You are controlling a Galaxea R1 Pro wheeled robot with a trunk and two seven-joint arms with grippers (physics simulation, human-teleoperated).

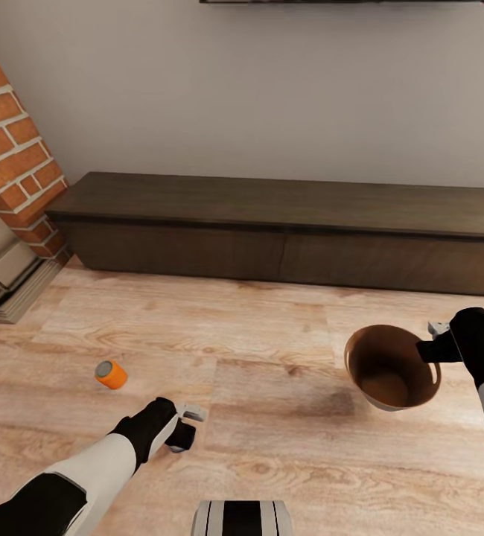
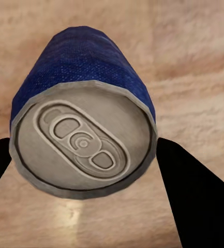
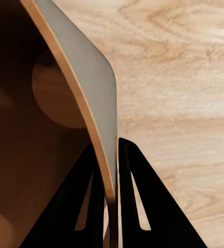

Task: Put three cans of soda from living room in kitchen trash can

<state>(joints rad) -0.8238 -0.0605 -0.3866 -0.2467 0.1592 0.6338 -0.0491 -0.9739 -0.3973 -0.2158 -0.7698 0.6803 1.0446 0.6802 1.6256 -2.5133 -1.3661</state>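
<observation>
A blue can of soda [image 2: 86, 88] with a silver-grey top sits between the two black fingers of my left gripper [image 2: 83, 147], which touch its sides. In the head view my left gripper [image 1: 183, 430] is low over the wood floor and hides that can. An orange can of soda [image 1: 111, 374] stands upright on the floor, to the left of that gripper. My right gripper [image 1: 430, 339] is shut on the rim of the tash can [image 1: 391, 368], held tilted above the floor with its brown inside showing. In the right wrist view my right gripper [image 3: 109, 145] pinches the tash can wall [image 3: 93, 77].
A long low dark-brown cabinet [image 1: 287, 223] runs along the grey wall ahead. A red-brick fireplace [image 1: 11, 156] stands at the left with its stone hearth [image 1: 4, 283]. Light wood plank floor [image 1: 257, 350] lies between the cabinet and me.
</observation>
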